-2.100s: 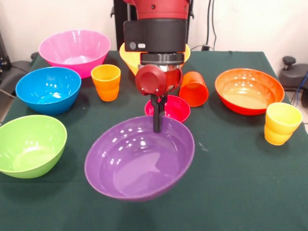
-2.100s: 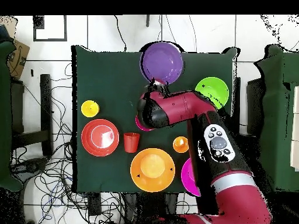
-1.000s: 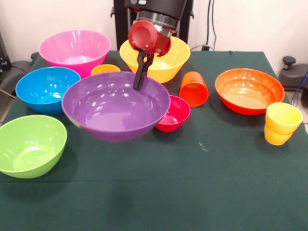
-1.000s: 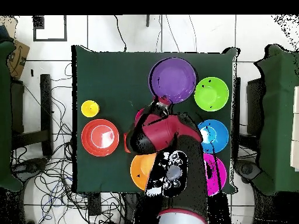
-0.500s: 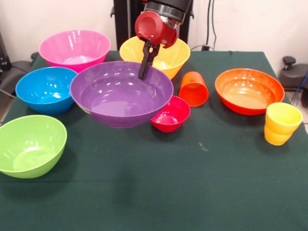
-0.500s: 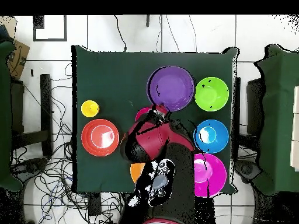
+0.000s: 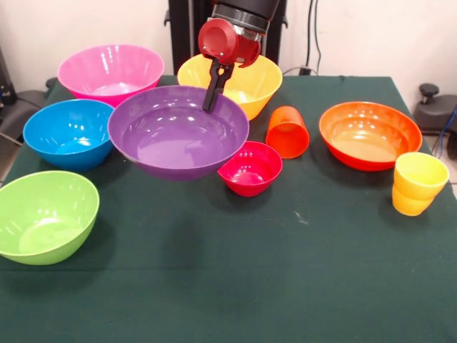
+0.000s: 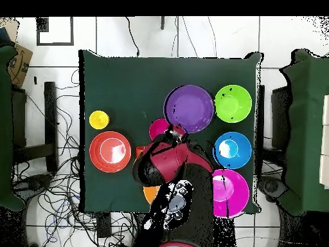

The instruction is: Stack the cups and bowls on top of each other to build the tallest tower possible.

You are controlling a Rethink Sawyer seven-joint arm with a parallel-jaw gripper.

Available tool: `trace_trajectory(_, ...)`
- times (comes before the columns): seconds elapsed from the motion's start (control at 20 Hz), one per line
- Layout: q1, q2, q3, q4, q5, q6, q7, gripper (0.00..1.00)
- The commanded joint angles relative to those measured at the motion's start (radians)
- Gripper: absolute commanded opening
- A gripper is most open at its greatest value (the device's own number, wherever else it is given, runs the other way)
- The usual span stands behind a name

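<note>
One purple bowl (image 7: 177,131) hangs pinched at its far rim by the gripper (image 7: 210,96), above the table between the blue bowl (image 7: 70,132) and small red bowl (image 7: 251,167); I'd keep it level and lower it gently.

No text, label, brand, number or sign can be read on the bowls, the cups, the arm or the surface in either view.
</note>
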Motion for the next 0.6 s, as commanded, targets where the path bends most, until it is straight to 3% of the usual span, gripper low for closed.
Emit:
trace_trajectory(0.05, 0.041, 0.059, 0.032, 0.036, 0.050, 0.078, 0.197, 0.00)
trace_trajectory(0.6, 0.045, 0.008, 0.055, 0.118, 0.092, 0.062, 0.183, 0.00)
